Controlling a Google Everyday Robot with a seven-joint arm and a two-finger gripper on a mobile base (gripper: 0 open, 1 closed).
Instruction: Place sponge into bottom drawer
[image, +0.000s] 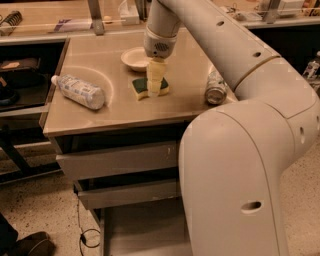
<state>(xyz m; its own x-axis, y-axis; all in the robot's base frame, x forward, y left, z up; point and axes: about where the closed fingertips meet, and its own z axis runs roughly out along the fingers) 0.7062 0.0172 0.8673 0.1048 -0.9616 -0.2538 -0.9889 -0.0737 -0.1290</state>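
The sponge (141, 86), dark green on top with a yellow body, lies on the metal cabinet top (115, 107) just in front of a white bowl. My gripper (155, 83) reaches straight down toward the sponge's right half and is still above it. The bottom drawer (142, 227) stands pulled out below the two shut upper drawers, and its flat grey floor shows. My arm's large white body hides the drawer's right part.
A plastic water bottle (80, 91) lies on its side at the left of the top. A white bowl (134, 58) sits behind the sponge. A can (216, 88) lies at the right. A cable (82, 232) and a shoe (27, 246) are on the floor at the left.
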